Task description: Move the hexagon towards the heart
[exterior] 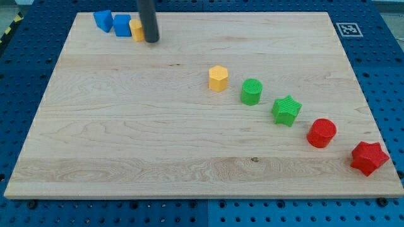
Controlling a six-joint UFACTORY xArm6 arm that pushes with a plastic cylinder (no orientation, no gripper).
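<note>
A yellow hexagon block (218, 78) stands near the middle of the wooden board (126, 139), at the upper-left end of a diagonal row. My tip (151, 41) rests on the board near the view's top left, far to the upper left of the hexagon. It touches or nearly touches the right side of a small yellow block (135, 29) that the rod partly hides; its shape cannot be made out. Two blue blocks (103, 20) (122, 24) sit just left of that yellow block. No block shows clearly as a heart.
The diagonal row runs from the hexagon down to the view's right: a green cylinder (251, 91), a green star (286, 110), a red cylinder (322, 133) and a red star (369, 157) near the board's right edge. A black-and-white marker (348, 29) sits beyond the top right corner.
</note>
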